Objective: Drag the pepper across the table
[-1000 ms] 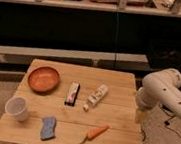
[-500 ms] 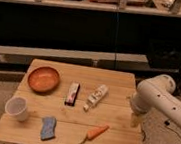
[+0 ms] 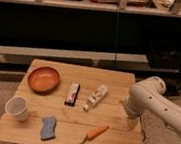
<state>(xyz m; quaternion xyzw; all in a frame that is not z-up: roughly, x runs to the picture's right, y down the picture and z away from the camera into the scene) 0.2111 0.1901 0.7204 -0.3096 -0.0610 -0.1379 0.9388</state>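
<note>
Claw point(image 3: 131, 124) above wooden table point(image 3: 71, 128), right edge

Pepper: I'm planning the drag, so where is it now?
The small orange tapered pepper lies near the light wooden table's front edge in the camera view, right of the blue sponge, with the end effector above the table's right edge.

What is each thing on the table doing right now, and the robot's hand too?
table: level, holding everything.
pepper: lying flat near the table's front edge, not held.
bowl: upright, looks empty.
cup: upright, mouth up.
bottle: lying on its side.
sponge: lying flat.
packet: lying flat.
gripper: open, empty, over the table's right side, apart from the pepper.
</note>
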